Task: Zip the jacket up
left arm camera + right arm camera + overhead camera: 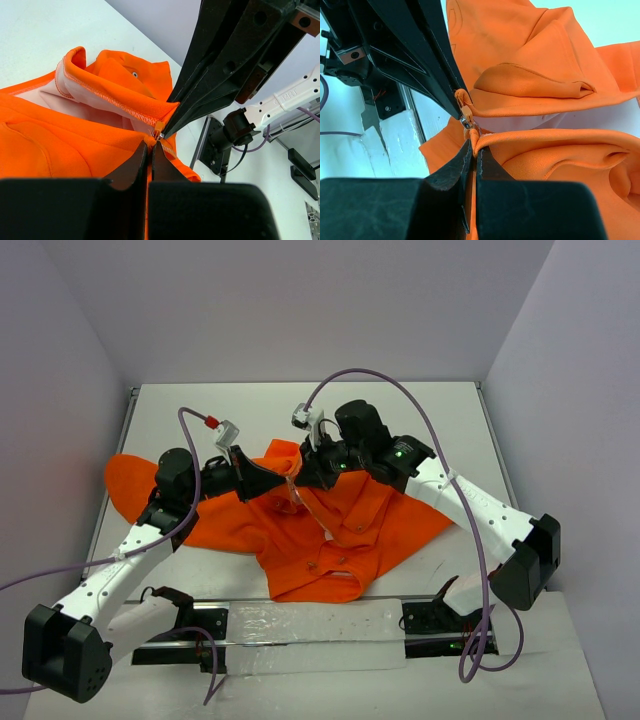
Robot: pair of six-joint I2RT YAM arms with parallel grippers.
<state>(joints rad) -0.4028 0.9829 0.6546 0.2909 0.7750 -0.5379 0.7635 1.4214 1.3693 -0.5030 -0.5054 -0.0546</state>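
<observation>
Orange jacket (345,540) pinched at its slider (466,121) by left gripper (150,149) and right gripper (472,149), zipper (318,520) running toward their bases

We see a white table (300,405) boxed in by plain, pale grey walls: a back wall (300,300), a left wall (50,390) and a right wall (590,390). The light is soft and even, and we make out only faint shadows on the tabletop. Along the near edge lies a clear plastic sheet (310,625).
</observation>
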